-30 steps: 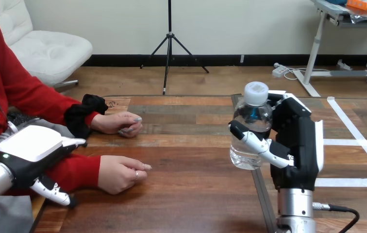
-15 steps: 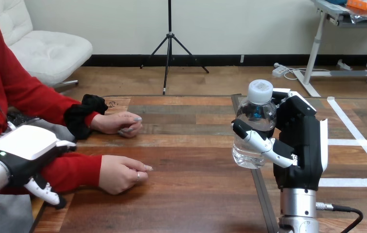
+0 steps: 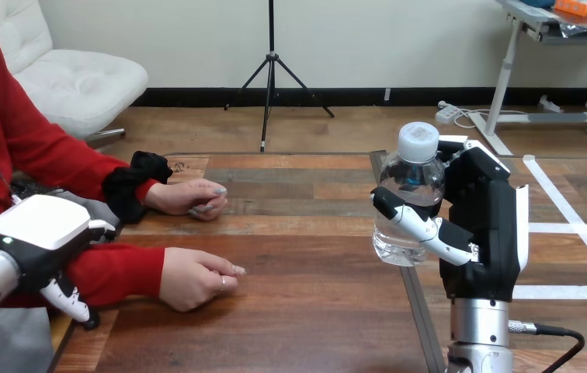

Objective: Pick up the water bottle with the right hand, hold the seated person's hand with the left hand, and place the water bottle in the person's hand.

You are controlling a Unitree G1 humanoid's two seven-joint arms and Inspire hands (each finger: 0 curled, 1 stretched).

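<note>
step: bottle [image 3: 408, 194] is up off the surface [image 3: 306, 311], right robot hand [image 3: 481, 225] wrapped round it | left robot hand [image 3: 46, 241] loose, holds nothing, beside red sleeve | next, I think: left takes person's near forearm, then bottle comes over

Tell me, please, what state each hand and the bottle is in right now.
Water bottle: upright, capped, held.
Right hand: shut on the bottle.
Left hand: open, empty.
Person's nearer hand: resting on the table, empty.
Person's farther hand: likewise.
</note>
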